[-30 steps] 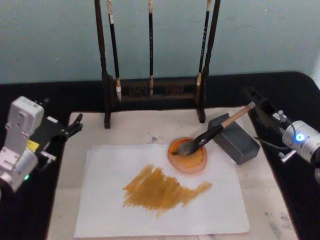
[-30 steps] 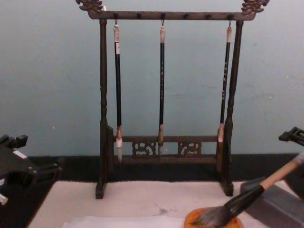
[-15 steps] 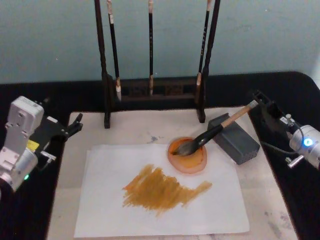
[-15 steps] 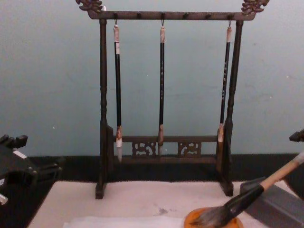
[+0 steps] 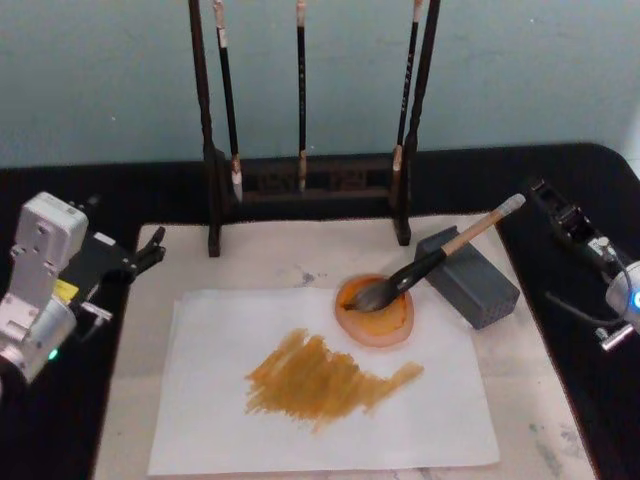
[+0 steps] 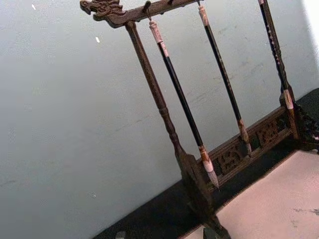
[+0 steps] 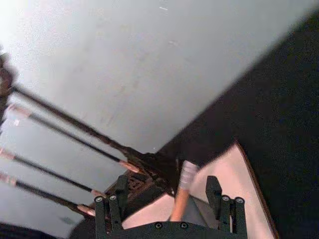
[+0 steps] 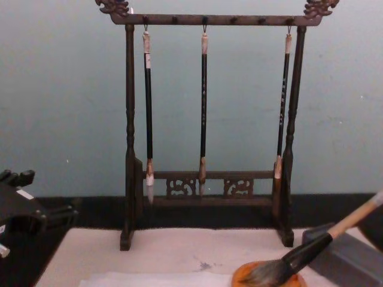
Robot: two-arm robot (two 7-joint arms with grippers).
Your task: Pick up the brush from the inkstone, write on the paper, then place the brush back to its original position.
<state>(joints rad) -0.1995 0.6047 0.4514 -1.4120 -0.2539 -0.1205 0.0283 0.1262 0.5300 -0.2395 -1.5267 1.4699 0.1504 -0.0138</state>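
Now | right hand [image 7: 169, 199] spread, off brush [image 5: 430, 262] | left hand [image 5: 150, 250] unclear

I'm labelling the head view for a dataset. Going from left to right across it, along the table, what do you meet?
Left gripper → orange brush strokes on the paper → orange ink dish → the brush → grey block → right gripper.

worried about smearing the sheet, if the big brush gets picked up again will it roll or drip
The brush has a round handle propped on the grey block, so a nudge might roll it. Its bushy bristles sit in the orange dish, likely loaded and floppy, so they could drip on the paper.
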